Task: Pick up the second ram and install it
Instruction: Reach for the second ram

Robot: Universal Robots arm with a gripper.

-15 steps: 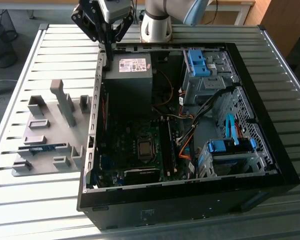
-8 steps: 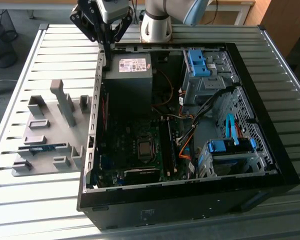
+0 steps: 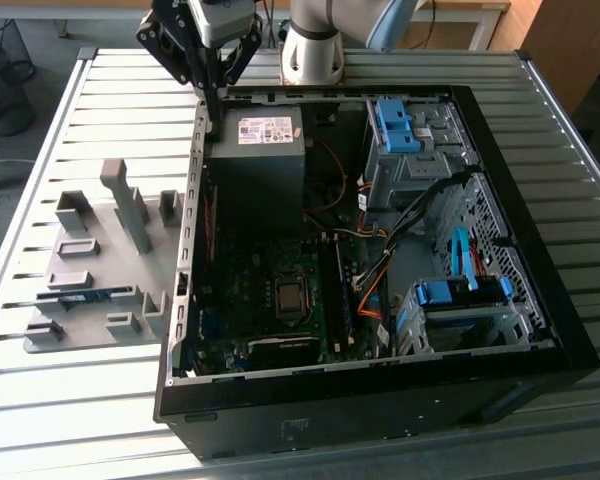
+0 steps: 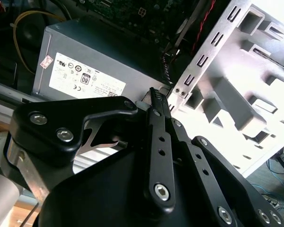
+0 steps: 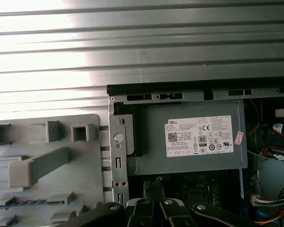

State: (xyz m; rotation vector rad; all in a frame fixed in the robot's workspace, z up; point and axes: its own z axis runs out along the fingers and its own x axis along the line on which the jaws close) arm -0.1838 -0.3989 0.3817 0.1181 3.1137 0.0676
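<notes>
My tool (image 3: 212, 100) is clenched with nothing between its fingers. In the exterior view the slim tips point down at the side wall of the open computer case (image 3: 540, 230), right by the corner of the power supply (image 3: 255, 160). In the second wrist view the black fingers (image 4: 157, 123) are pressed together into one narrow point over the case's perforated metal edge. The power supply's white label (image 4: 83, 78) lies just beyond, crowded with small print and certification marks, with a smaller pinkish sticker at its corner. The first wrist view shows that label (image 5: 201, 137) head-on. The second ram (image 3: 85, 296) is well apart from the tool. It stands on its long edge in a slot of the gray holder (image 3: 100, 250), which sits on the slatted metal desk (image 3: 110, 90) at the exterior view's left of the case. I see its blue edge in the exterior view, while the first wrist view shows its row of dark chips (image 5: 19, 202). From the exterior view I can also see the motherboard's processor socket (image 3: 291, 296) and two light-blue drive brackets (image 3: 395, 125), all inside the case.
</notes>
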